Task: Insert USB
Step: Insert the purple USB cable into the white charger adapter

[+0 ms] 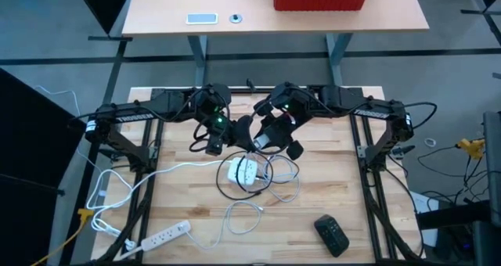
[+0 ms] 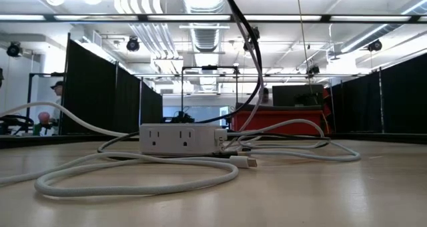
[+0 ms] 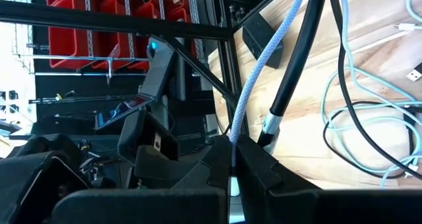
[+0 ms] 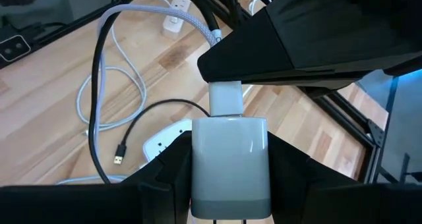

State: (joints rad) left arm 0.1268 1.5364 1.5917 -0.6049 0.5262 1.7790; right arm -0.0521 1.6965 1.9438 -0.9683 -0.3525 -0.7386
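Note:
Above the table's middle my two grippers meet tip to tip. My right gripper (image 1: 264,138) is shut on a white charger block (image 4: 229,159). My left gripper (image 1: 237,133) is shut on the white USB plug (image 4: 225,97) of a braided white cable (image 4: 155,13). The plug's free end stands against the charger's end face; how deep it sits does not show. The cable runs from the plug down to the table. Neither gripper shows in the low view. My left gripper pinches the USB plug's housing (image 3: 235,182) between its two fingers, right where the braided cable leaves it. The fingers lie along the plug, and it is lifted clear of the table. My right gripper pinches the charger block by its two side faces (image 4: 198,165), one finger on each side. The block is lifted clear of the table, its end face (image 4: 231,122) turned toward the plug.
Below the grippers a white power strip (image 1: 243,170) lies among looped black and white cables (image 1: 270,189). A second power strip (image 1: 168,235) lies at the near left and a black remote (image 1: 333,235) at the near right. A loose black USB end (image 4: 119,159) rests on the wood.

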